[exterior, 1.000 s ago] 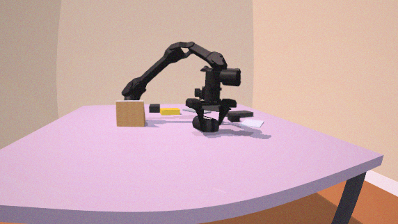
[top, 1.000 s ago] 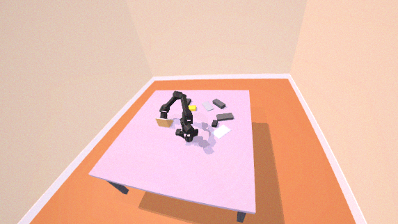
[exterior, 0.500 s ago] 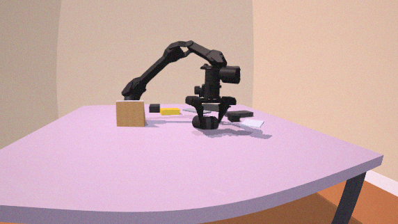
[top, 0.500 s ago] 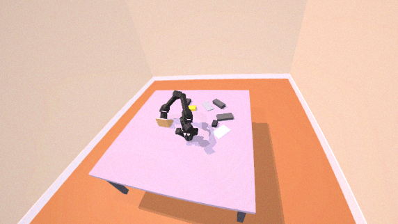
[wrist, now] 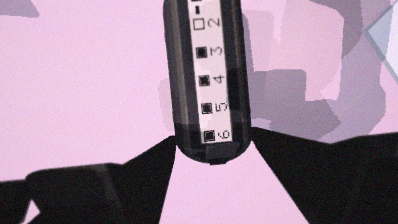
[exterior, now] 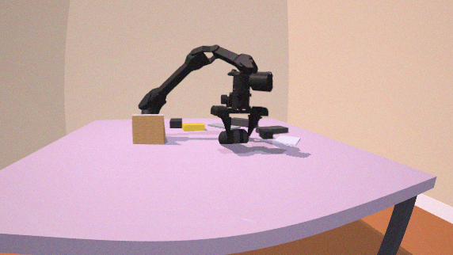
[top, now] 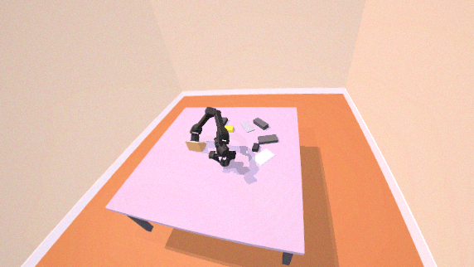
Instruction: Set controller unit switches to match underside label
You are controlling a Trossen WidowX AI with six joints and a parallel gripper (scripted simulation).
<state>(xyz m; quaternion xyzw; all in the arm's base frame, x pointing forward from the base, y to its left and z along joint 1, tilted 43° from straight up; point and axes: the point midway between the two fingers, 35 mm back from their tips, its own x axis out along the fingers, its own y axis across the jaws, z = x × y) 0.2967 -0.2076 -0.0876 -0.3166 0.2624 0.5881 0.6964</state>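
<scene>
The dark controller unit (exterior: pixel 225 138) (wrist: pixel 181 75) lies upside down on the bench, its white label (wrist: pixel 212 95) facing up. In the wrist view, square 2 is empty and squares 3, 4, 5 and 6 are filled; square 1 is mostly cut off at the top edge. My gripper (top: pixel 224 157) (exterior: pixel 239 134) (wrist: pixel 213 135) points down with one fingertip against each long side of the unit, near the 6 end. It is shut on the unit. The rocker switches are hidden underneath.
A tan block (top: pixel 195 146) (exterior: pixel 148 129) stands near the arm's base. A yellow block (top: pixel 229 128) (exterior: pixel 193 127), a grey plate (top: pixel 247 126), dark boxes (top: pixel 268 139) (top: pixel 260 123), a small dark block (top: pixel 255 147) and a white plate (top: pixel 264 157) (exterior: pixel 287 140) lie beyond the unit.
</scene>
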